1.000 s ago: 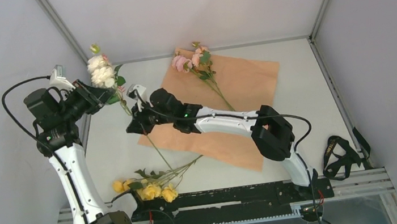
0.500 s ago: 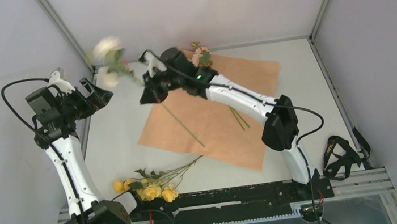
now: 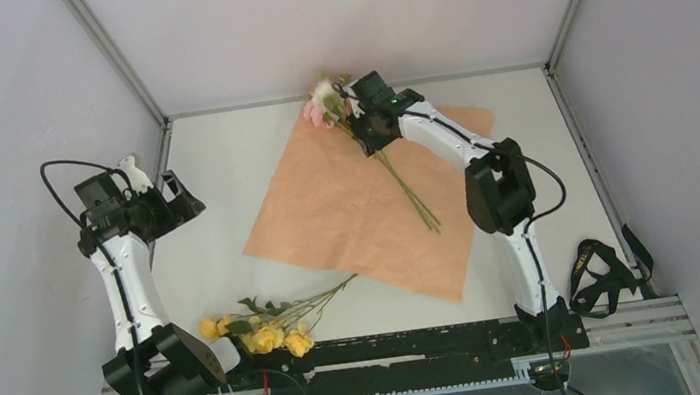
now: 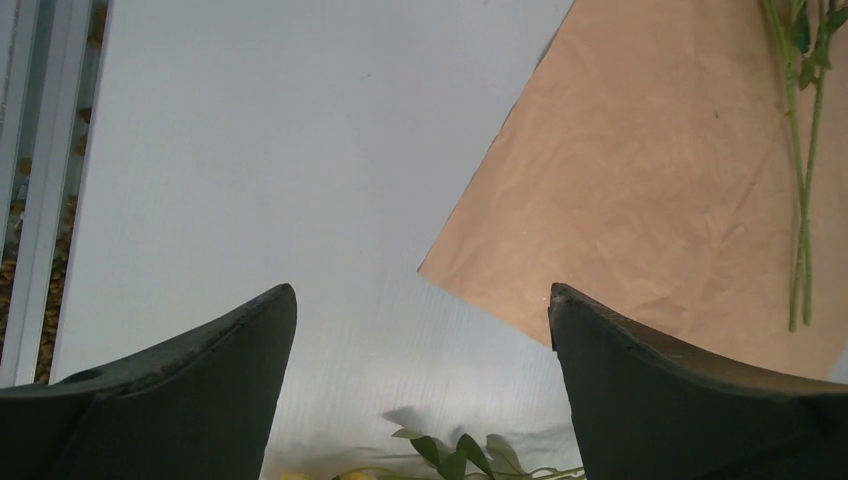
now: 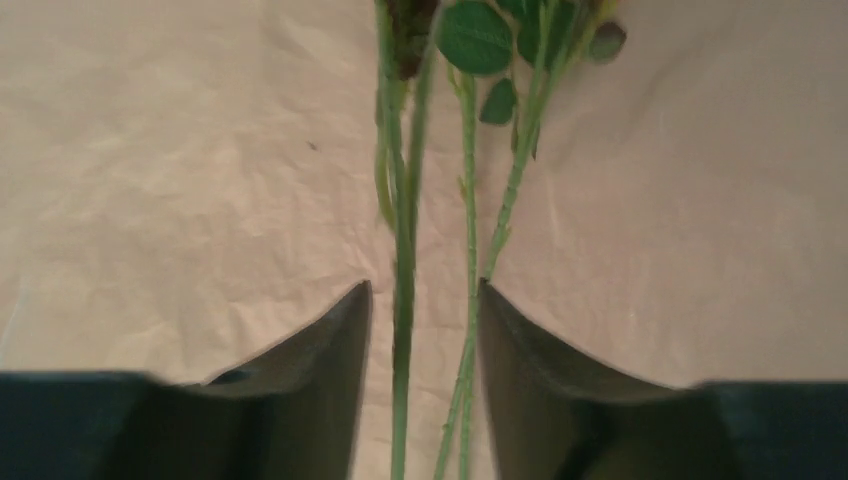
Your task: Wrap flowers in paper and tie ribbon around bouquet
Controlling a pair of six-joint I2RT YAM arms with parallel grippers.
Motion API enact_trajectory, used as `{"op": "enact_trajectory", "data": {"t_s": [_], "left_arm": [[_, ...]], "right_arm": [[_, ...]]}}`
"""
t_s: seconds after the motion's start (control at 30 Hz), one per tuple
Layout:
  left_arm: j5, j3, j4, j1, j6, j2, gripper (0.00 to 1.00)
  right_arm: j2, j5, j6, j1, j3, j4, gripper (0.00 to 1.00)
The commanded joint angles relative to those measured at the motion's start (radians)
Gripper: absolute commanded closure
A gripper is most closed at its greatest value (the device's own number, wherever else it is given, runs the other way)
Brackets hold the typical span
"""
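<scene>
- The paper (image 3: 327, 210) lies flat on the worktop (image 3: 218, 264) with its peach-orange side up, 1 corner pointing toward the left arm.
- Pink and cream flowers (image 3: 325, 108) rest at the paper's far corner, blooms partly off its edge; their thin green stems (image 3: 411, 195) run diagonally across the sheet toward the near right.
- The right gripper (image 3: 367, 135) is down over those stems just below the blooms.
- In the right wrist view the right gripper (image 5: 425, 290) stands narrowly parted, the stems (image 5: 402, 250) passing through the gap and bare paper (image 5: 150, 200) showing between them and each finger; no clamp is visible.
- The left gripper (image 3: 179, 193) hangs over the left side of the worktop, beside the paper and apart from it.
- In the left wrist view the left gripper (image 4: 420, 290) is spread wide with nothing between its fingers, only bare worktop (image 4: 250, 150), the paper's corner (image 4: 650, 200) and the yellow flowers' leaves and stems beneath.
- Yellow flowers (image 3: 262, 337) lie at the near edge, stems reaching toward the paper's near side.
- The ribbon (image 3: 599, 276) sits bunched at the near right, beside the right arm's base and well apart from the paper.
</scene>
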Motion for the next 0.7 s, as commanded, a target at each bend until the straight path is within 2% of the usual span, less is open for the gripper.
{"op": "enact_trajectory", "data": {"t_s": [0.0, 0.1, 0.2, 0.23, 0.37, 0.43, 0.53, 0.67], "left_arm": [[-0.025, -0.029, 0.024, 0.002, 0.061, 0.001, 0.00], [-0.013, -0.032, 0.024, 0.002, 0.062, 0.005, 0.00], [0.008, -0.033, 0.023, 0.002, 0.057, 0.010, 0.00], [0.012, -0.034, 0.024, 0.002, 0.055, 0.010, 0.00], [0.014, -0.043, 0.025, 0.003, 0.058, 0.004, 0.00], [0.014, -0.047, 0.025, 0.002, 0.060, -0.001, 0.00], [0.019, -0.054, 0.025, 0.003, 0.061, -0.015, 0.00], [0.029, -0.057, 0.023, 0.003, 0.059, -0.026, 0.00]], "right_arm": [[0.066, 0.207, -0.058, 0.029, 0.092, -0.094, 0.35], [-0.011, 0.292, -0.106, 0.079, 0.012, -0.055, 0.26], [-0.201, 0.240, -0.200, 0.165, -0.226, 0.126, 0.24], [-0.274, 0.169, -0.244, 0.197, -0.319, 0.189, 0.24], [-0.507, -0.327, -0.400, 0.328, -0.617, 0.342, 0.27], [-0.514, -0.428, -0.467, 0.410, -0.664, 0.310, 0.27], [-0.455, -0.402, -0.509, 0.518, -0.665, 0.257, 0.26], [-0.336, -0.371, -0.522, 0.561, -0.630, 0.213, 0.27]]}}
